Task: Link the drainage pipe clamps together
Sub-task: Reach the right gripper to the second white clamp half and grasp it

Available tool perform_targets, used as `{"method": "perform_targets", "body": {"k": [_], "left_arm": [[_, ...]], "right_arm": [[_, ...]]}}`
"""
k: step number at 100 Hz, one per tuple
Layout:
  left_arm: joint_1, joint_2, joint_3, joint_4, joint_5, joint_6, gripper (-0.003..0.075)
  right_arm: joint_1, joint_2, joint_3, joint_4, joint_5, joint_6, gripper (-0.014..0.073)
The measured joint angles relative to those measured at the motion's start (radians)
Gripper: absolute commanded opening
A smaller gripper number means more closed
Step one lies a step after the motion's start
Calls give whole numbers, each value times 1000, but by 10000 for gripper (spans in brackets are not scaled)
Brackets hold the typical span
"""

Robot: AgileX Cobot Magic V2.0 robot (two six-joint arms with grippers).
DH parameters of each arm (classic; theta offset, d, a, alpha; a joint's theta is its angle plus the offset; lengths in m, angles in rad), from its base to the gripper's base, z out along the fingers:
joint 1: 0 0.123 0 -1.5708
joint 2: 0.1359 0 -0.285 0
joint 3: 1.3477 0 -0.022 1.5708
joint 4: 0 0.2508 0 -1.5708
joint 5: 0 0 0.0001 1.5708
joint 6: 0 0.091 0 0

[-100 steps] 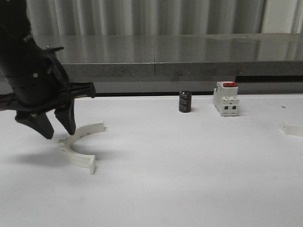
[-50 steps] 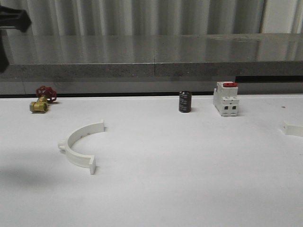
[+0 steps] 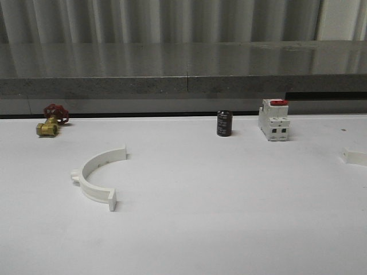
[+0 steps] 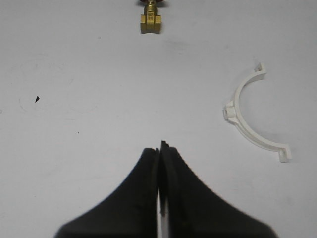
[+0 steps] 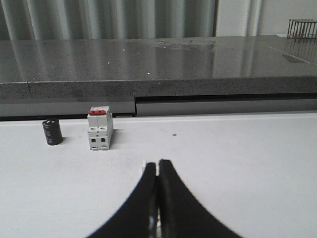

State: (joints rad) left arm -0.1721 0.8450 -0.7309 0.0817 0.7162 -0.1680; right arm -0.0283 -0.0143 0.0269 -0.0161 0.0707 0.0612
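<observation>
One clamp half (image 3: pixel 97 177) is seen lying flat on the white table (image 3: pixel 229 217), on the left side, its open side turned to the right. A second white piece (image 3: pixel 354 156) is seen at the table's right edge; whether it is the other half cannot be told. The left gripper (image 4: pixel 160 148) is held above bare table, its tips pressed together on nothing, the half-ring well to one side. The right gripper (image 5: pixel 158 166) is likewise closed and empty, pointed toward the breaker (image 5: pixel 99 128) and black cylinder (image 5: pixel 52 132). A brass valve (image 3: pixel 50 121) stands at the back left.
</observation>
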Motion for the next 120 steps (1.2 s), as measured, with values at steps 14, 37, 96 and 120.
{"method": "perform_targets", "body": {"k": [14, 37, 96, 120], "left_arm": [[0, -148, 84, -11, 0, 0, -21], [2, -363, 206, -22, 2, 0, -21], [2, -517, 244, -26, 8, 2, -21], [2, -517, 244, -28, 10, 2, -21]], "right_arm": [[0, 0, -8, 0, 16, 0, -67], [0, 47, -170, 0, 220, 0, -67], [0, 767, -590, 16, 623, 0, 585], [0, 1077, -704, 23, 625, 20, 560]]}}
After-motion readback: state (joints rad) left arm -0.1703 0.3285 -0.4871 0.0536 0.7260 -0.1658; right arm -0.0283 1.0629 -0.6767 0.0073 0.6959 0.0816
